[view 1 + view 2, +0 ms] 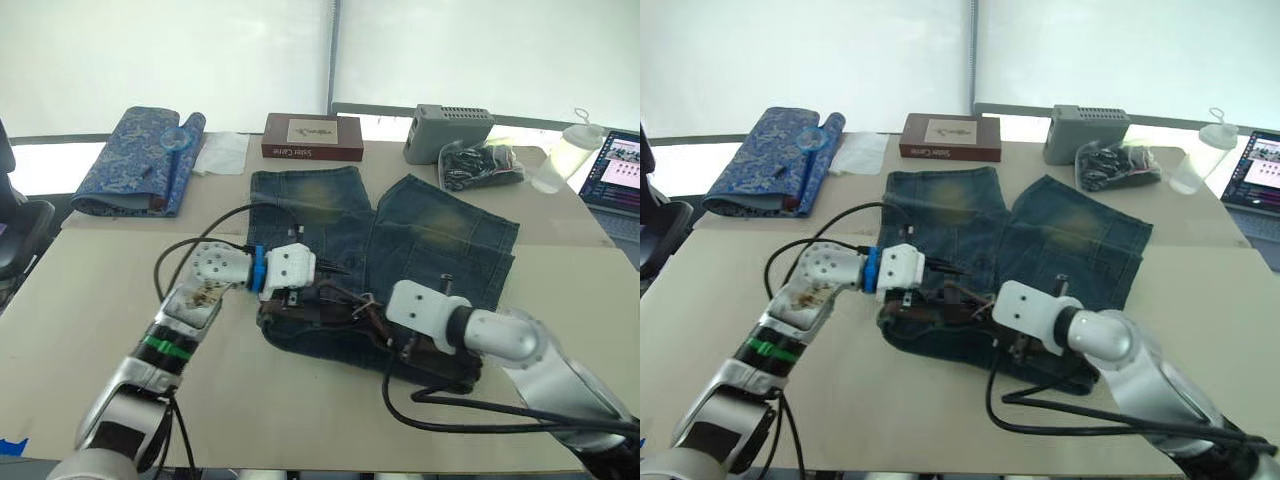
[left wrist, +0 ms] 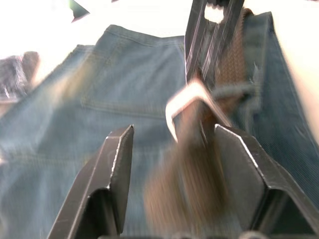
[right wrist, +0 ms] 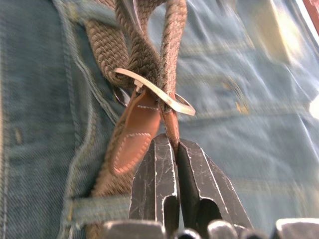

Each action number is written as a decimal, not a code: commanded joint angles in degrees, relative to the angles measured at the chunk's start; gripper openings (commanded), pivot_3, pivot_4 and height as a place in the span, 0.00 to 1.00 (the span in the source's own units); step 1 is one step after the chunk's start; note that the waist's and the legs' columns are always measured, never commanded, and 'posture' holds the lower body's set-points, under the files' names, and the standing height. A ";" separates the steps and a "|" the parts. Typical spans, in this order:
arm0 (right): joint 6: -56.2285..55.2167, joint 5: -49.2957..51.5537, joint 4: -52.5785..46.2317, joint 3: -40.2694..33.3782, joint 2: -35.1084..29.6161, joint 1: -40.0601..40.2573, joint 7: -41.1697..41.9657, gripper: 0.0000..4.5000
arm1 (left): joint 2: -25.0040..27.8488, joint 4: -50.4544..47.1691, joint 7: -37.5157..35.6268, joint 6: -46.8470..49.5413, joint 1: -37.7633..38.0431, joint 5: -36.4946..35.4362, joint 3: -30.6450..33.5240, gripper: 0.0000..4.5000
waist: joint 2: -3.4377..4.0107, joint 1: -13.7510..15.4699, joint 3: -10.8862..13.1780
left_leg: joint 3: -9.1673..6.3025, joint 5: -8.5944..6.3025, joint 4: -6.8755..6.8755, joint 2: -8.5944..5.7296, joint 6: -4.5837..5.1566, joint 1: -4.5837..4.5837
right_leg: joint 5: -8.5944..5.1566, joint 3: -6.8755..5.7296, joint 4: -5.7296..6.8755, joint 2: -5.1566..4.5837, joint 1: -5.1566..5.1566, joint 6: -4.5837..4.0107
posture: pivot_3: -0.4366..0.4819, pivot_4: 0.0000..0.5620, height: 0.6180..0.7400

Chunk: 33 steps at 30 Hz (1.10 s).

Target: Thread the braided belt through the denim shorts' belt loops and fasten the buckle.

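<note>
— Two grippers over the waistband?
— Yes. The right gripper (image 3: 175, 149) is pinched tight on the braided belt (image 3: 172, 64) just behind the buckle (image 3: 149, 89); the left gripper (image 2: 174, 149) gapes wide around the strap (touching nothing). The denim shorts (image 1: 420, 230) lie flat mid-table.

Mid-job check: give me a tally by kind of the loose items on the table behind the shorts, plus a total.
Blue patterned fabric roll: 1
White folded cloth: 1
Dark red box: 1
Grey box: 1
Clear bag of dark items: 1
Clear plastic bottle: 1
Laptop: 1
Total: 7
</note>
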 commanded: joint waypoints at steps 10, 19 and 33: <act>3.65 -0.62 -10.08 -16.95 -8.87 17.14 1.30 0.00 | 4.31 -8.58 3.47 0.32 15.73 6.35 -2.56 0.50 | 0.01 1.17 0.00 | -0.15 -0.22 0.00 0.00 0.32 0.09 | -0.16 -0.03 -0.19 -0.03 0.16 0.18 | 0.48 0.27 1.00; 3.15 -0.56 -9.45 -16.09 -9.31 17.49 1.25 0.00 | 4.17 -0.34 5.15 -5.89 16.73 12.50 -5.18 0.01 | 0.18 1.59 -0.13 | -0.16 -0.23 -0.01 0.00 0.33 0.13 | -0.25 -0.04 -0.20 -0.05 0.19 -0.23 | 0.48 0.27 1.00; 2.27 -4.50 -12.23 -36.50 -11.17 36.64 6.26 0.00 | 9.83 34.61 11.25 -25.26 1.76 21.64 -5.79 0.01 | 1.02 1.11 -1.32 | -0.12 -0.52 -0.27 0.17 -0.15 1.27 | -0.56 -0.05 -0.01 -0.09 0.63 -0.19 | 0.48 0.27 1.00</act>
